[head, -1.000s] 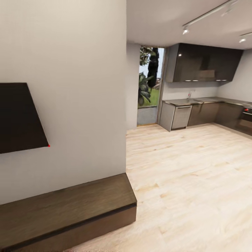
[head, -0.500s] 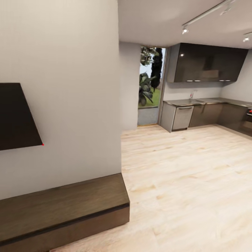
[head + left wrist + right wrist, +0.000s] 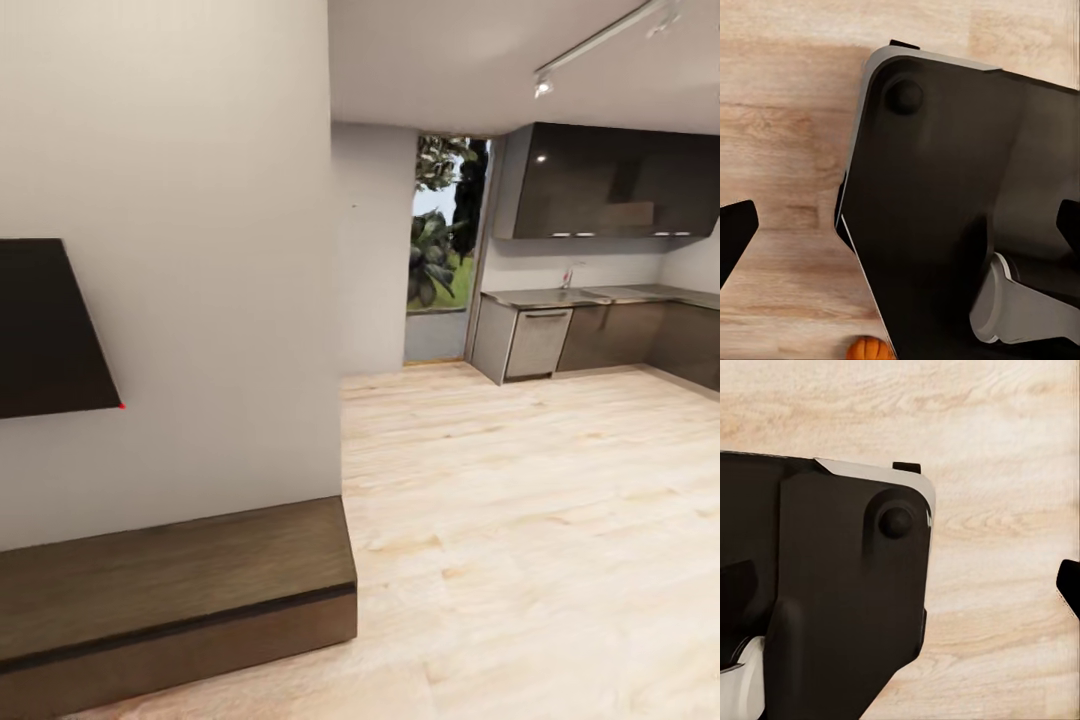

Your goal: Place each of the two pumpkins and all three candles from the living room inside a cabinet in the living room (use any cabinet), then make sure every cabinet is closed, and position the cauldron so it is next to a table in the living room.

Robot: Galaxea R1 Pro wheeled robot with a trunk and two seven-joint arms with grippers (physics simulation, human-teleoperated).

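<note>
**Operator:** Report the scene, left to right.

**Technician:** Head view: a dark wall panel (image 3: 50, 330) hangs at far left. Below it, the cabinet (image 3: 170, 590) runs along the wall, long axis parallel to the wall, fronts shut as far as can be seen. To its right lies open wood floor (image 3: 520, 520). Beyond that are the glazed door (image 3: 440, 270) and the dark kitchen cupboards (image 3: 610, 180) at far right.

**Operator:** Locate a task item.

**Technician:** One pumpkin (image 3: 869, 349) lies on the floor in the left wrist view, at the picture's edge, just beside the robot's dark base (image 3: 960, 217). Candles, cauldron and table cannot be located.

**Operator:** Gripper state?

**Technician:** Left gripper (image 3: 900, 232): two dark fingertips stand at opposite margins, so the jaws are spread and hold nothing. Right gripper (image 3: 907, 592): likewise spread and empty.

**Operator:** Which relation governs the next move?

**Technician:** In my judgement, the pumpkin lies on the left arm's side, low beside the base. The left arm is the nearer one. The cabinet is ahead and left.
</note>
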